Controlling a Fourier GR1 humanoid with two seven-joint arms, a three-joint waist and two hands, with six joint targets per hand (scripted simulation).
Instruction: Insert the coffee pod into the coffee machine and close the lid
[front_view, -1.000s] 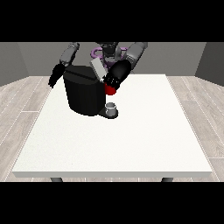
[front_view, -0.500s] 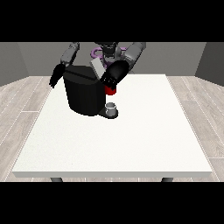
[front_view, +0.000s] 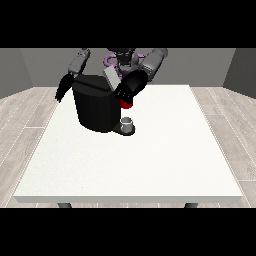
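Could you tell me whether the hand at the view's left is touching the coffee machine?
Apart. The front view shows the hand at the view's left hanging beside the coffee machine, with table top visible between them.

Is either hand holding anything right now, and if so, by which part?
It cannot be told. The hand at the view's right is over the coffee machine; the hand at the view's left hangs beside it, holding nothing visible.

hand at view's right (front_view: 129, 89) raised, other hand (front_view: 62, 88) hanging
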